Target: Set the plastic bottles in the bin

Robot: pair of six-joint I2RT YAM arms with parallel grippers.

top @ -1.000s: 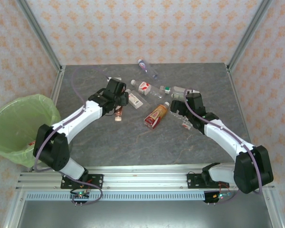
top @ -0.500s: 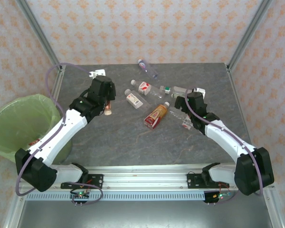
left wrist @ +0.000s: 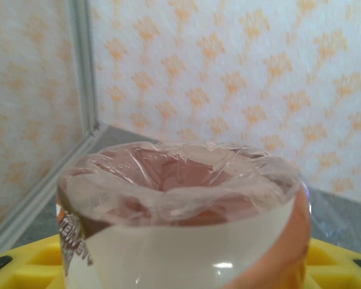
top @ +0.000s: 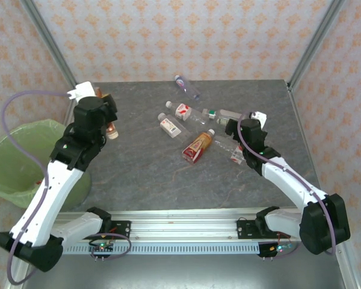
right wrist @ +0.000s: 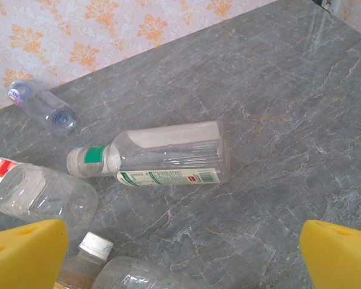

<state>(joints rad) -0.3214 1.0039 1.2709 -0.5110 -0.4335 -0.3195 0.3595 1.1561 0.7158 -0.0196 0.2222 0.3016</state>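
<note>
While my left gripper (top: pixel 106 114) clamped one bottle (left wrist: pixel 180 217) near the bin (top: pixel 18 159), I counted maybe six other bottles (top: pixel 197 146) on the table (top: pixel 144 177); the wrist view revealed its dented base. My right gripper (right wrist: pixel 180 253) gaped.

A matt, grey, marble-veined finish is shown by the tabletop (right wrist: pixel 277 90), and clear glossy plastic by the green-labelled bottle (right wrist: pixel 168 153) at mid-frame. The crumpled bottle (left wrist: pixel 180 180) low in the left wrist view is formed of creased transparent plastic with a shiny label. The bin (top: pixel 30 126) at the top view's left edge is lined with thin, wrinkled, translucent green film.
</note>
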